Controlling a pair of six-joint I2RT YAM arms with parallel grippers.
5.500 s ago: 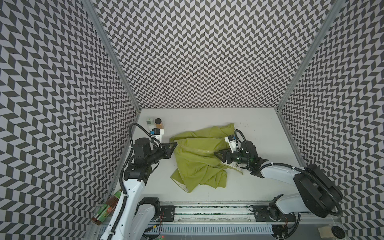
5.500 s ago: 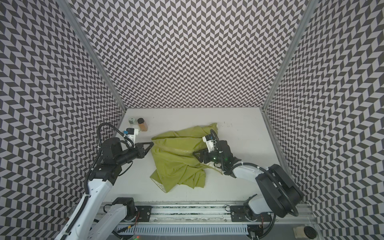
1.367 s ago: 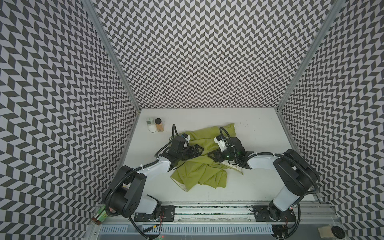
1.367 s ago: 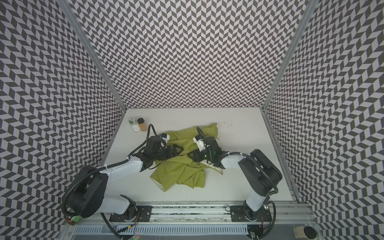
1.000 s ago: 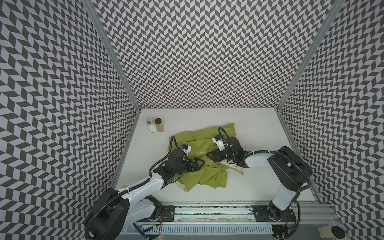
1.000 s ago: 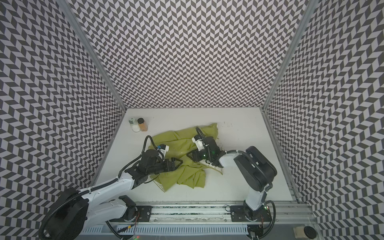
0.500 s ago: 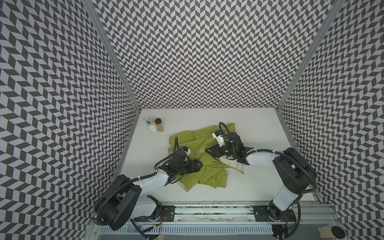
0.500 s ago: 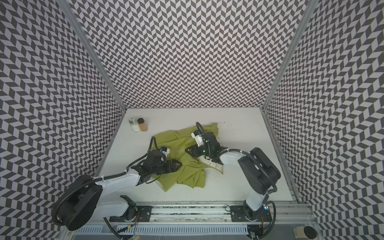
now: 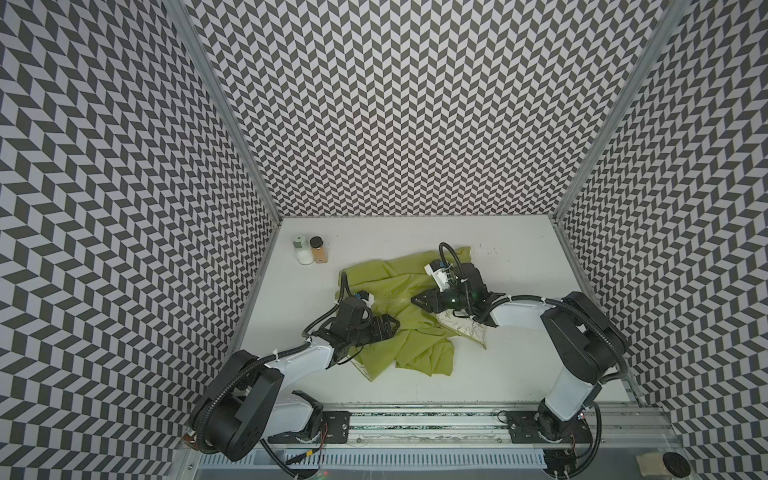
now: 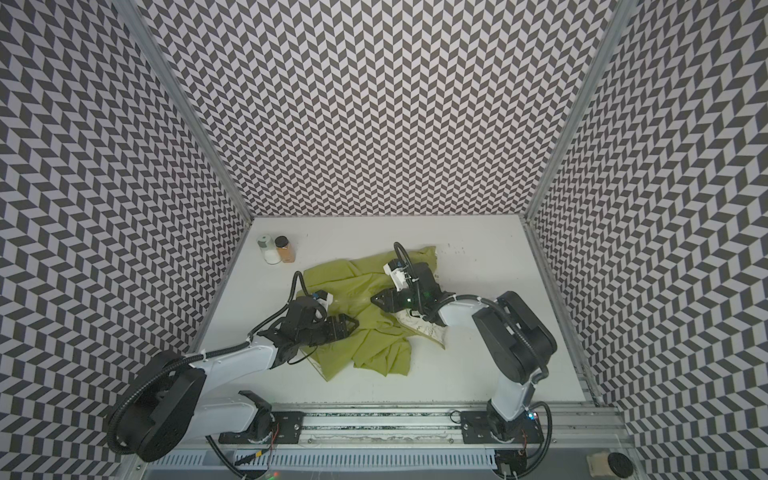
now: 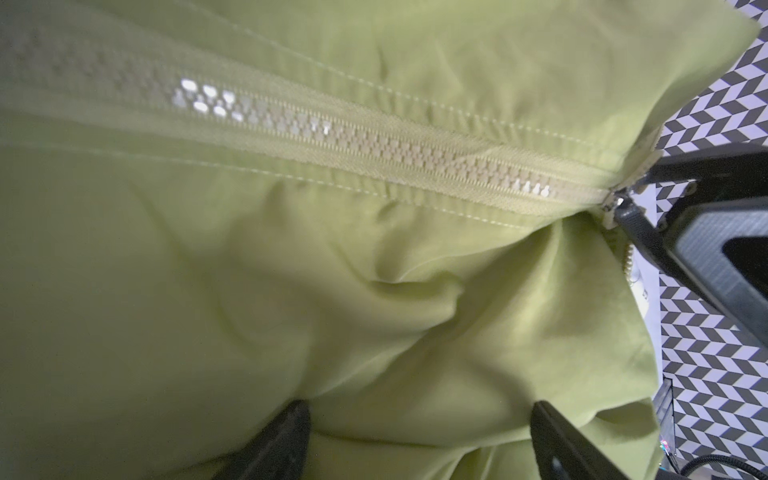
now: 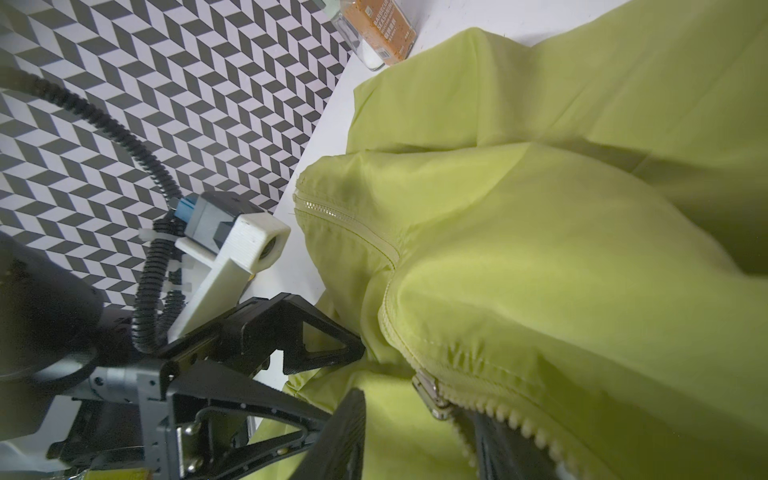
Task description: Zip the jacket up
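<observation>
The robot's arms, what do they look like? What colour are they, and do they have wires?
Both arms have white tubes and chunky black joints. Ribbed black cables loop over each wrist, beside a white camera block. The fingers are black triangles with cut-out holes.

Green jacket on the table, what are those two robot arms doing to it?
They're zipping it up. The right gripper is part open at the lime-green fabric jacket, right at its small metal zipper slider. The left gripper is open, over the fabric beside the closed stretch. The teeth are joined up to the slider and loose past it, so it is only partly zipped.
</observation>
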